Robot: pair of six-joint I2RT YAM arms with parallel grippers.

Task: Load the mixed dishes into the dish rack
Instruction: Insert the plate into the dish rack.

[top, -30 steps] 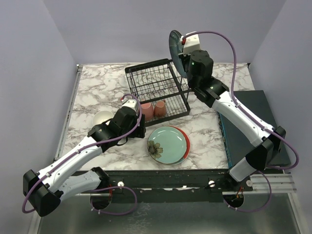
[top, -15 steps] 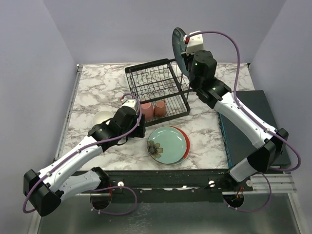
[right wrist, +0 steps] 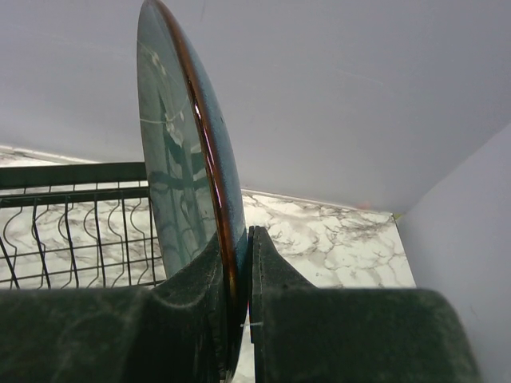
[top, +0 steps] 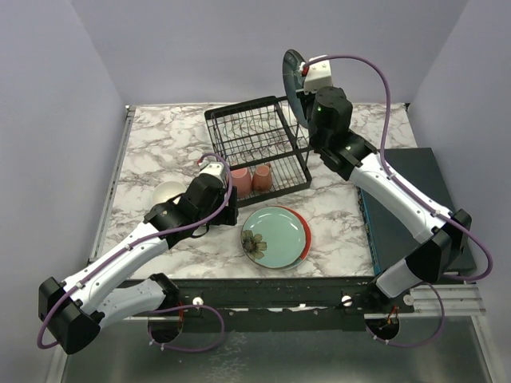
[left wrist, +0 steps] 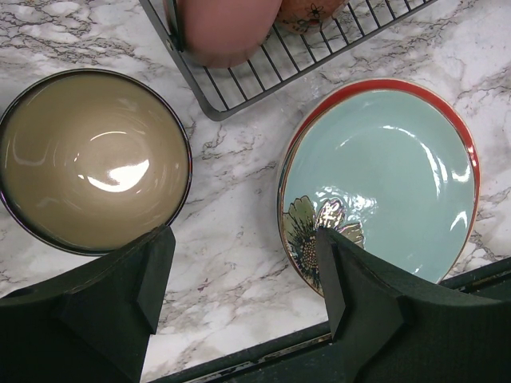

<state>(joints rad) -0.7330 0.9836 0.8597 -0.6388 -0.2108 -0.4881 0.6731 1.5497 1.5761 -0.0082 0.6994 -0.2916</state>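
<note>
- Red plate (left wrist: 415,83): under the flowered plate (left wrist: 383,175), only its far-right rim shows.
- Pink mugs (left wrist: 227,32): blurred, cut off by the left wrist view's top edge.
- Bowl (top: 166,191): right side hidden behind left arm (top: 128,259).
- Teal plate (right wrist: 180,159): lower edge hidden between right gripper (right wrist: 238,239) fingers.

Likely a robot lab booth: plain lilac walls (top: 200,48) around a marble-print tabletop (top: 160,144) with bolted arms (top: 399,199).
</note>
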